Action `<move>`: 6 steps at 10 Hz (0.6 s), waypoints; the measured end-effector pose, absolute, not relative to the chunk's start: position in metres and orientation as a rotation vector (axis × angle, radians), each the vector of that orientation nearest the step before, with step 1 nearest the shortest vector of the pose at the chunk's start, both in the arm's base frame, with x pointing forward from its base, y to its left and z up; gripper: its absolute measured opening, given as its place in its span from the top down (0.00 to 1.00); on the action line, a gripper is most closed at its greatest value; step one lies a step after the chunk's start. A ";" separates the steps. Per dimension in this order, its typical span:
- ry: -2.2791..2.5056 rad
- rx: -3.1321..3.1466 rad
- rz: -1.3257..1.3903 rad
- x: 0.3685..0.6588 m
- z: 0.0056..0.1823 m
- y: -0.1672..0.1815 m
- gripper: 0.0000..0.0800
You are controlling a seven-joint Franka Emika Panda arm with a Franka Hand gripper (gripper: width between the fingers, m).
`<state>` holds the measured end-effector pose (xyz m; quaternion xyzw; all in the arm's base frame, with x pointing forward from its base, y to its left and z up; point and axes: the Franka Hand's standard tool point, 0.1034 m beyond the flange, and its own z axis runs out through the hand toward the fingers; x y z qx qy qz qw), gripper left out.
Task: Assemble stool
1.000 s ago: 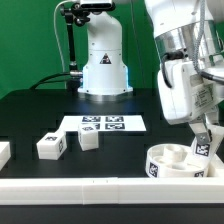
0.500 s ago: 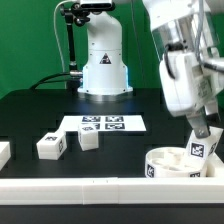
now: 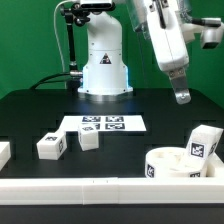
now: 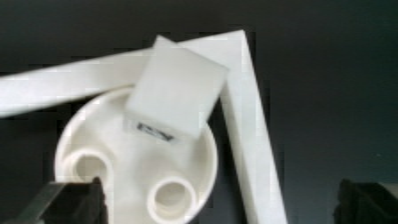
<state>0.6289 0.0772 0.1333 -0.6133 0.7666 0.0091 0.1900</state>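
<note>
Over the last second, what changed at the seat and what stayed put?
The gripper released the leg at the seat and rose clear, jaws apart. The leg remains at the seat's rim, on the exterior view's right. Seat, two loose legs and marker board have not moved.

A robotics lab — black table (image 3: 30, 110), marker board (image 3: 103, 124) (green backdrop (image 3: 30, 40)).

The marker board (image 3: 105, 123) flat on black table (image 3: 35, 110), white rail (image 3: 70, 187) along its camera-side edge

Bright even light, soft low-resolution blur, especially wrist view
</note>
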 end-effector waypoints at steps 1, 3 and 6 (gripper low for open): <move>2.155 -1.727 0.028 0.628 0.132 0.079 0.19; 2.154 -1.728 0.029 0.628 0.131 0.079 0.19; 1.946 -1.984 -0.005 0.621 0.127 0.061 0.19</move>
